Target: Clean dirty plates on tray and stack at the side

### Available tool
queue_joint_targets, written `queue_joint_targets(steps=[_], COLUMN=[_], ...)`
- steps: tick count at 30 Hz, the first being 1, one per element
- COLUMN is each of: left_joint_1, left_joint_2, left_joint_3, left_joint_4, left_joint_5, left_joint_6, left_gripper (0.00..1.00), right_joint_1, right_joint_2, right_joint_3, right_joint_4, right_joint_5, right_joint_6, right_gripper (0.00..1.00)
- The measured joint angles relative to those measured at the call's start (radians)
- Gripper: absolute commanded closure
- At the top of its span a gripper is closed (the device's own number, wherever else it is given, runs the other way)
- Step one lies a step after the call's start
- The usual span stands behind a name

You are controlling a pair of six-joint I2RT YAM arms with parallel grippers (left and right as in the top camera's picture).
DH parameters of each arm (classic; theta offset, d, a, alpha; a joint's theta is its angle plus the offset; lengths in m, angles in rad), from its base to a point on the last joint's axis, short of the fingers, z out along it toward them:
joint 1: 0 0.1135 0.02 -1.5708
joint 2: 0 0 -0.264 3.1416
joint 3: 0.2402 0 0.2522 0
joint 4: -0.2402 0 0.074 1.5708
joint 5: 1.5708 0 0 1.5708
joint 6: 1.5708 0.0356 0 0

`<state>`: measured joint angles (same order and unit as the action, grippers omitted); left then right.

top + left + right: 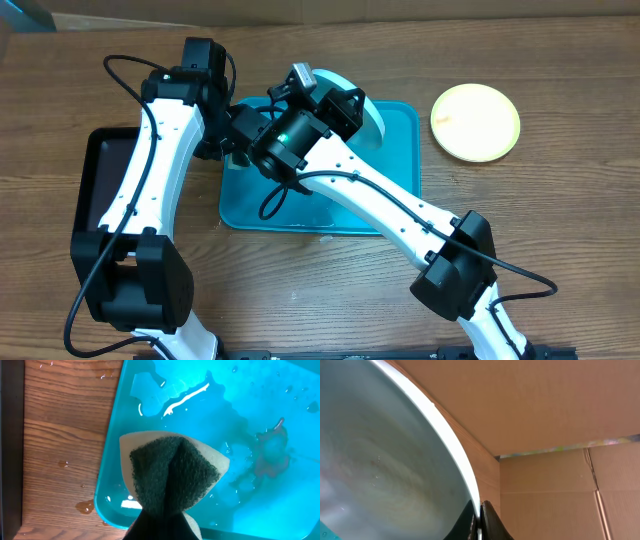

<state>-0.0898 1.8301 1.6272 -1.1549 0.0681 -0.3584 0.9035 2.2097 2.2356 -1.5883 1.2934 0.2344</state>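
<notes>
Wood-grain bench (560, 230) filled the overhead view, with a brown cardboard wall (545, 405) along its far edge. A bright teal-blue tray (400, 170) lay in the middle of the bench. A smaller black tray (95, 180) sat to its left, close by. A yellow-green rimmed plate (475, 122) lay flat on the bench, to the right of the teal tray and towards the far side, apart from it.

Both white arms reached in from the near edge and met over the far left part of the teal tray. The left hand (160, 527) was clamped on a folded sponge (170, 470), pale with a dark green scouring face. The sponge hung over the tray's left end, near its rim. The tray floor there was wet, with puddles and a reddish-brown smear (270, 455). A few water drops (85, 506) lay on the wood just outside the tray.

The right hand (480, 520) was closed on the white edge of a second plate (380, 460). This plate was tilted up off the tray at its far side. Its grey-white surface looked streaked, though the close view was too blurred to tell with what.
</notes>
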Motion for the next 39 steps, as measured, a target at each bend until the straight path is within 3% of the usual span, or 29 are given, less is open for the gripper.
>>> queue_joint_targets(steps=[6, 11, 16, 22, 27, 36, 37, 39], left_joint_1=[0.000, 0.000, 0.000, 0.000, 0.000, 0.000, 0.000, 0.000], left_joint_2=[0.000, 0.000, 0.000, 0.000, 0.000, 0.000, 0.000, 0.000], left_joint_3=[0.000, 0.000, 0.000, 0.000, 0.000, 0.000, 0.000, 0.000], left_joint_4=[0.000, -0.001, -0.002, 0.000, 0.000, 0.013, 0.014, 0.016], left_joint_5=[0.000, 0.003, 0.004, 0.004, 0.004, 0.011, 0.011, 0.012], left_joint_6=[0.000, 0.000, 0.000, 0.000, 0.000, 0.000, 0.000, 0.000], left_gripper=[0.96, 0.96, 0.96, 0.96, 0.96, 0.96, 0.96, 0.96], right_joint_1=[-0.036, -0.187, -0.526, -0.924, -1.173, -1.235, -1.229, -1.219], right_joint_2=[0.000, 0.000, 0.000, 0.000, 0.000, 0.000, 0.000, 0.000], right_joint_3=[0.000, 0.000, 0.000, -0.005, -0.067, -0.294, -0.319, -0.354], right_joint_4=[0.044, 0.118, 0.185, 0.173, 0.168, 0.351, 0.365, 0.377], right_joint_5=[-0.101, -0.416, -0.924, -1.308, -1.435, -1.490, -1.494, -1.500], right_joint_6=[0.001, 0.000, 0.000, 0.001, 0.000, 0.001, 0.001, 0.000], right_gripper=[0.96, 0.96, 0.96, 0.96, 0.96, 0.96, 0.93, 0.61])
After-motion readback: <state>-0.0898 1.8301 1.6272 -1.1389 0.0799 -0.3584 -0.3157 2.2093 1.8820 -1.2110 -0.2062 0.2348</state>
